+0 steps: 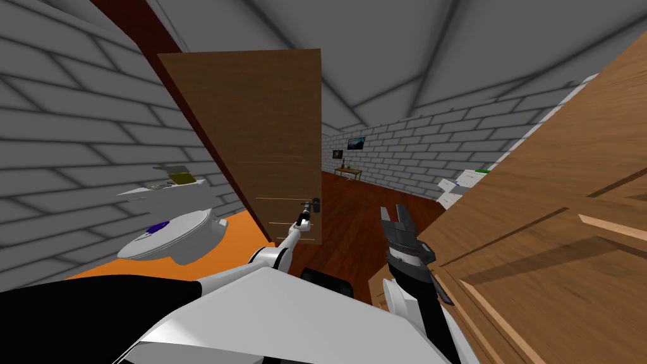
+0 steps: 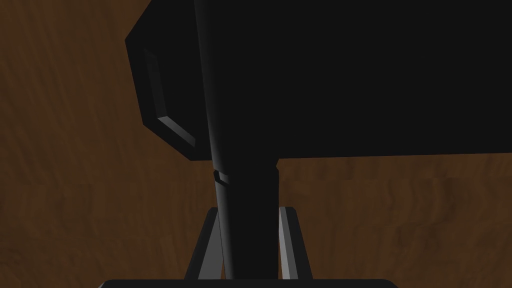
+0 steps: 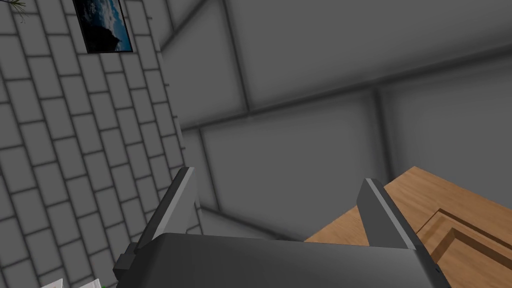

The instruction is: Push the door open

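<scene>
A dark brown door (image 1: 265, 139) stands partly swung open ahead of me, its free edge toward the middle of the head view. A black handle (image 1: 315, 205) sits near that edge. My left arm reaches out to it, and my left gripper (image 1: 306, 217) is at the handle. In the left wrist view the black handle (image 2: 325, 75) looms large against the brown door (image 2: 75, 210), and my left gripper (image 2: 250, 245) is shut on its lever, one finger pressing each side. My right gripper (image 1: 395, 215) is raised beside me and stands open (image 3: 280, 210) with nothing between its fingers.
A white toilet (image 1: 174, 234) stands on an orange floor (image 1: 237, 224) to the left, with a white counter (image 1: 167, 186) behind it. A large light wooden panel (image 1: 556, 221) is close on my right. Past the door lie a red-brown floor and a small table (image 1: 348, 171).
</scene>
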